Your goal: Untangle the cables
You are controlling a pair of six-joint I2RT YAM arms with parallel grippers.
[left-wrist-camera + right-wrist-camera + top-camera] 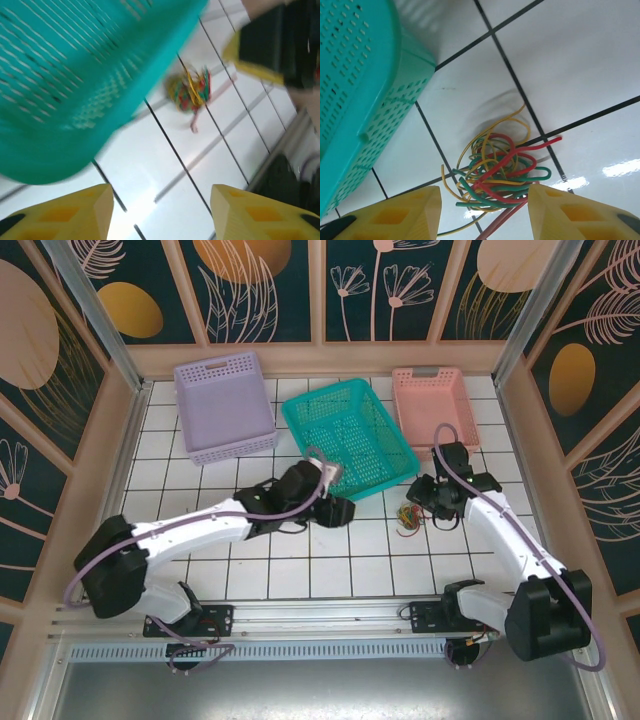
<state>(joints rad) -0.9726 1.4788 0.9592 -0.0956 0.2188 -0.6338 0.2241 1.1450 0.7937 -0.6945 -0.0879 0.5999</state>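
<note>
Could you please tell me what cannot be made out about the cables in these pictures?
Top external: the cables are too small to count strands.
Left wrist: motion blur smears the cables and the teal basket.
Right wrist: a tan strand runs off the bottom edge; the crossings inside the knot are unclear.

No text, label or number is legible.

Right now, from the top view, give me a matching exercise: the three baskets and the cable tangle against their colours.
Things:
1. left basket
2. middle basket
3. right basket
4. cables

Colours:
a. teal
b. red, green and yellow mixed
c. lilac
d. pink

Pairs: 1-c; 2-a; 3-d; 4-b
</note>
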